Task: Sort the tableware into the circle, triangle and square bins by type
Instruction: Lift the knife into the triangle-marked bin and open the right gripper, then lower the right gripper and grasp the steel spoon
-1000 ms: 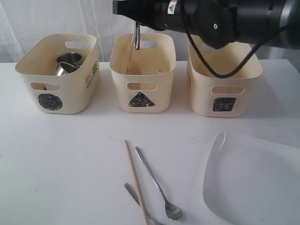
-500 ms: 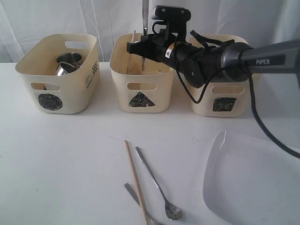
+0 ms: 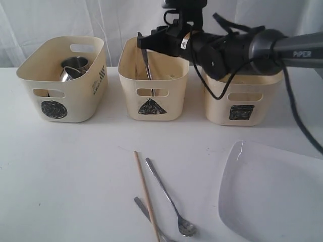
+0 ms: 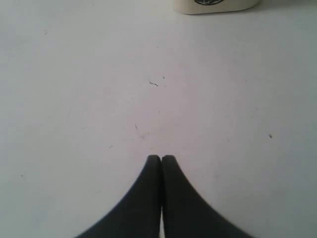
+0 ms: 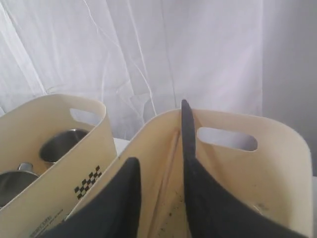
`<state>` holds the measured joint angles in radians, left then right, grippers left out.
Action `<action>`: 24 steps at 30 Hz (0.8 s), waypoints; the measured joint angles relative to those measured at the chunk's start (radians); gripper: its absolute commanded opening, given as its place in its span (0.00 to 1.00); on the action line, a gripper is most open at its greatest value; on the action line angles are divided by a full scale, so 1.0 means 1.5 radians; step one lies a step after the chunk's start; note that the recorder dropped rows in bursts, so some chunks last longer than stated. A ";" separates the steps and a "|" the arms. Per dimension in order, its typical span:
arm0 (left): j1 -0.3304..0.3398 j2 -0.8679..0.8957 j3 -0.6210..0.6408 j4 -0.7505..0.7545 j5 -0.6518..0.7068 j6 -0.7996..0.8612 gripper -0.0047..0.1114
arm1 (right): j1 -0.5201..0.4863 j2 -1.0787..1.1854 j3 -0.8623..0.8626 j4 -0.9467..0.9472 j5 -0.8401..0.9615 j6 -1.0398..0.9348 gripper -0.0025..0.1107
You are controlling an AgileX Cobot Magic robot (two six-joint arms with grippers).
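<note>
My right gripper (image 3: 143,42) hangs over the triangle bin (image 3: 130,101), jaws apart (image 5: 161,162). A metal cutlery piece (image 3: 148,73) stands slanted inside that bin. Its top rests along one finger (image 5: 198,188) as a thin dark strip (image 5: 185,124), unclamped. The circle bin (image 3: 30,80) holds steel mugs (image 3: 74,67). I cannot see inside the square bin (image 3: 217,103). On the table lie a wooden chopstick (image 3: 146,194), a spoon (image 3: 169,199) and another metal piece (image 3: 145,209). The white plate (image 3: 272,196) is front right. My left gripper (image 4: 161,158) is shut over bare table.
White curtain hangs behind the bins. The right arm and its cables (image 3: 237,48) stretch above the square bin. In the left wrist view a bin's bottom edge (image 4: 213,5) shows far from the left gripper. The white table (image 3: 75,176) spreads in front of the bins.
The right gripper's jaws have parted and the upright cutlery piece has dropped from above the rim down into the triangle bin. The left gripper has not changed.
</note>
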<state>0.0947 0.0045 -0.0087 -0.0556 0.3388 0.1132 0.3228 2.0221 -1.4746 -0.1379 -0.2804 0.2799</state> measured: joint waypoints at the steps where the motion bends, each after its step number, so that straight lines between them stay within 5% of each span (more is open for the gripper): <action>1: 0.000 0.000 0.000 0.000 0.000 0.000 0.04 | 0.000 -0.019 0.000 0.000 0.027 0.000 0.22; 5: 0.000 0.000 0.000 0.000 0.000 0.000 0.04 | 0.000 -0.107 -0.002 0.000 0.232 -0.003 0.02; 12: 0.000 0.000 0.000 0.000 0.000 0.000 0.04 | 0.013 -0.223 0.048 -0.007 0.638 -0.044 0.02; 18: 0.000 0.000 0.000 0.000 0.000 0.000 0.04 | 0.112 -0.294 0.178 0.069 0.748 -0.043 0.02; 24: 0.000 0.000 0.000 0.000 0.000 0.000 0.04 | 0.245 -0.282 0.286 0.100 0.677 -0.043 0.04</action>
<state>0.0947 0.0045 -0.0087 -0.0556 0.3388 0.1132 0.6904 1.5995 -1.0454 0.0120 0.7357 0.2149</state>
